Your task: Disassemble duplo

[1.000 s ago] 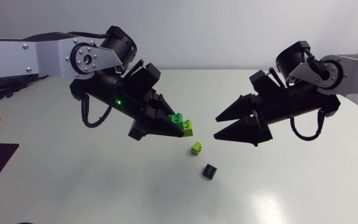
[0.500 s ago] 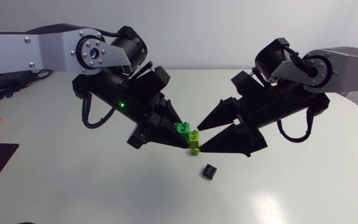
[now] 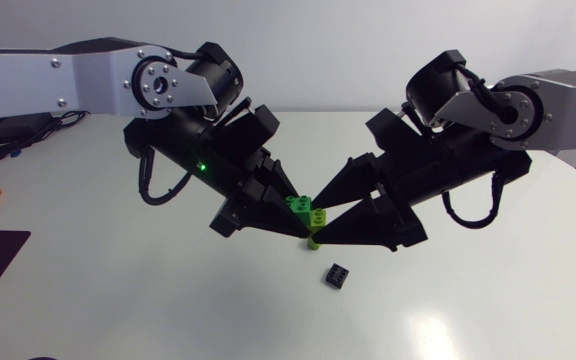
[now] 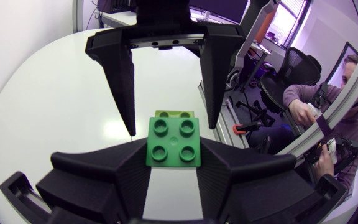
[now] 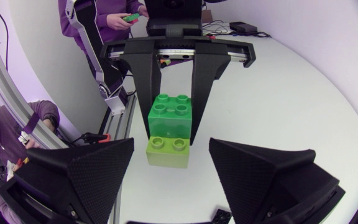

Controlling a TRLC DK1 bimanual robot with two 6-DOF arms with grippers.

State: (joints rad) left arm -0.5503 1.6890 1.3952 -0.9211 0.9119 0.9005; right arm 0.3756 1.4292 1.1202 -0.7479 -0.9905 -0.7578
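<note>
Head view: just right of the frame's centre, the left fingers (image 3: 263, 210) are clenched on a dark green brick (image 3: 297, 205); a lime brick (image 3: 316, 216) is studded to it on the side towards the right fingers (image 3: 368, 225); those are released, 1 tip above and 1 below the lime brick, and whether either touches it cannot be told from here; a second, loose lime brick (image 3: 313, 240) shows partly under the tips, and a black brick (image 3: 338, 275) lies on the bench (image 3: 148, 300), lower right of centre.

Left wrist view: the dark green brick (image 4: 173, 140) sits at the tips of this arm's own fingers, gripped from 2 sides, 4 studs facing the camera; the lime brick (image 4: 176, 114) pokes out just beyond it; the right fingers (image 4: 120, 81) stand ahead, 1 on each side of the lime brick, with a gap on both sides.

Right wrist view: this arm's own fingers (image 5: 79, 180) are spread wide; the lime brick (image 5: 168, 151) lies ahead between them, touching neither; the left fingers (image 5: 148, 81) pinch the dark green brick (image 5: 171, 118) beyond it.

Judgement: the bricks look light, rigid and smooth-walled, joined only by stud friction; the lime one is best taken on its 2 flat side walls, squarely, then tilted off rather than pulled straight; a shallow or skewed hold would probably slip.
</note>
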